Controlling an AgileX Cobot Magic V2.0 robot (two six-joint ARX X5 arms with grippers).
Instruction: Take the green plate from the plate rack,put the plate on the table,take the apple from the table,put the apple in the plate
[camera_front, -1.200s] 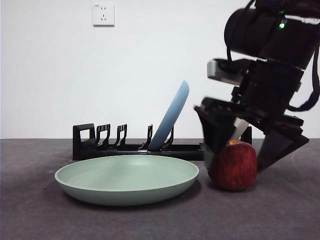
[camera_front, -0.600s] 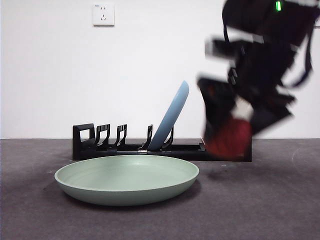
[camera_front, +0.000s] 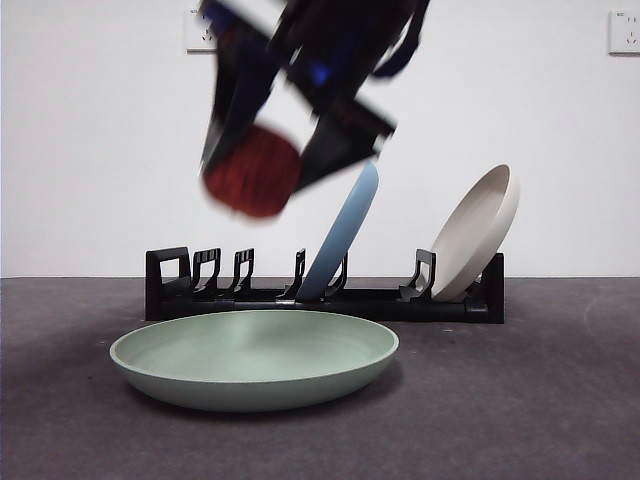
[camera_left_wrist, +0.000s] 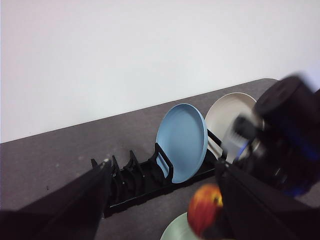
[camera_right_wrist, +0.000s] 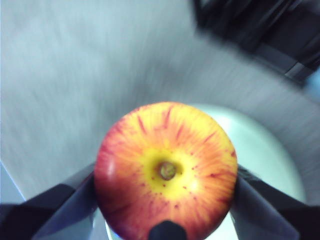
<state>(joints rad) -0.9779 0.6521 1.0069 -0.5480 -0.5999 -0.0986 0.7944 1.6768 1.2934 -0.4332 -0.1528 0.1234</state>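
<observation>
With the apple (camera_right_wrist: 165, 172) clamped between the jaws of my right gripper (camera_right_wrist: 165, 200), I hang high above the table (camera_front: 540, 400), and the green plate (camera_front: 254, 358) lies flat directly below, slightly toward its left half. The coming move is mostly straight down. My left gripper (camera_left_wrist: 160, 200) waits spread wide well away from the plate rack (camera_front: 320, 290), holding nothing.

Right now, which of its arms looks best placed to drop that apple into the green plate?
The right. Its gripper is shut on the apple, held in the air above the green plate. The left gripper holds nothing and hangs back.
</observation>
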